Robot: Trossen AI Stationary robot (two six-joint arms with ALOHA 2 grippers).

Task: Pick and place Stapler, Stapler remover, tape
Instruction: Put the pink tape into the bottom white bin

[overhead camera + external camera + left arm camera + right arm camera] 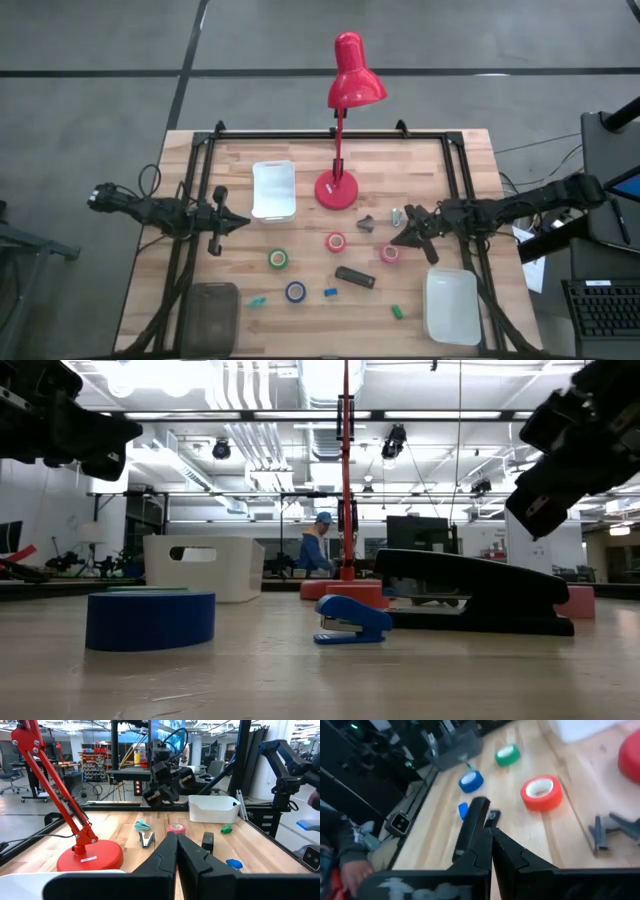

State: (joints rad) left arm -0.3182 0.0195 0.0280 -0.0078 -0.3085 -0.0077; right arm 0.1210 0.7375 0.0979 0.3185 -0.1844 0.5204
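Observation:
The black stapler (354, 276) lies flat on the wooden table, right of centre; the low view shows it too (470, 595). The grey staple remover (367, 224) rests beside the lamp base. Lying flat are green (278, 259), red (335, 242), pink (390, 254) and blue (295, 291) tape rolls. My right gripper (398, 240) hovers shut above the pink roll, pointing toward the red roll (541, 793). My left gripper (240, 222) is shut at the table's left, level and clear of everything (177, 840).
A red desk lamp (337, 188) stands at the far middle. One white tray (274, 188) sits far left, another (451, 305) near right, and a dark bin (212, 315) near left. A small blue (330, 292) stapler and a small green (397, 311) object lie near the front.

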